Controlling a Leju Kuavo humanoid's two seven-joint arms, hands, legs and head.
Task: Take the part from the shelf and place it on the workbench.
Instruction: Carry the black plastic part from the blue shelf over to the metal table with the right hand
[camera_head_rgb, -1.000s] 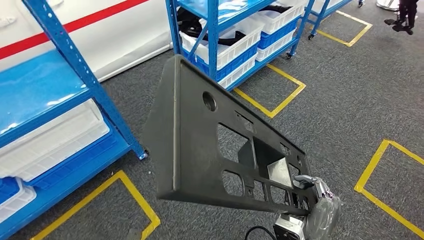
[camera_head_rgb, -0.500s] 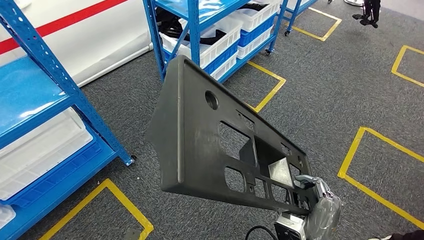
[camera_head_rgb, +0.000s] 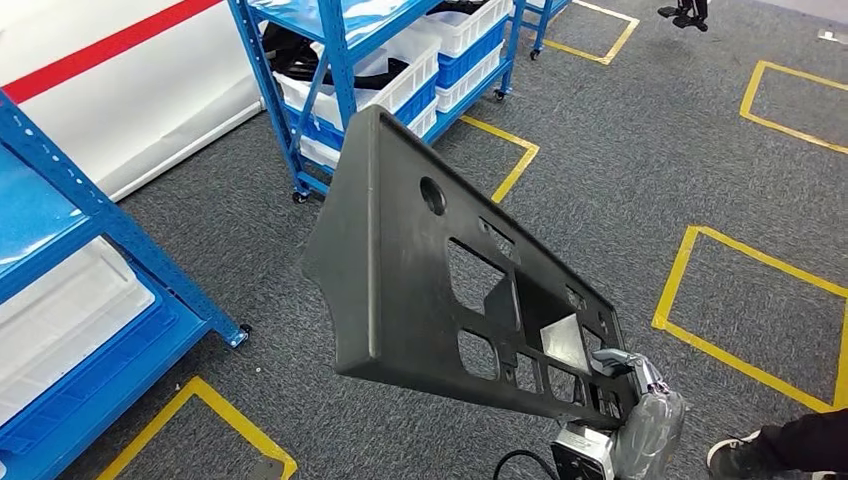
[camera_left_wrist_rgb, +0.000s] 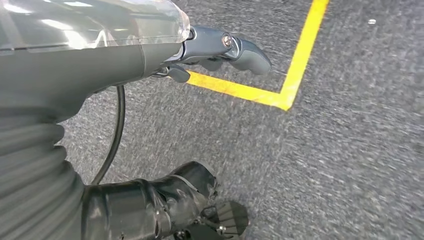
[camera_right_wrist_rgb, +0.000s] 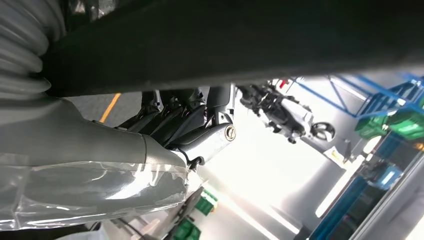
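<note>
One right hand (camera_head_rgb: 628, 385) grips matte (perforated) panel (camera_head_rgb: 420, 270).

**Grey carpet floor with yellow markings and blue shelving**

The floor (camera_head_rgb: 620, 150) is dark grey carpet, marked with yellow tape outlines (camera_head_rgb: 700, 260) forming rectangles. One outline lies just beyond the right hand (camera_head_rgb: 640, 420), another well ahead of it near a wheeled blue shelf rack (camera_head_rgb: 340, 70), and one corner off to the hand's left side. That rack stands on the carpet far ahead of the hand and carries white bins (camera_head_rgb: 400, 75) and blue bins (camera_head_rgb: 470, 55) on its levels. A second blue rack (camera_head_rgb: 110, 280) stands on the floor well to the hand's left, holding a white bin (camera_head_rgb: 60, 320). A person's shoe (camera_head_rgb: 735, 455) rests on the carpet just beside the hand.
</note>
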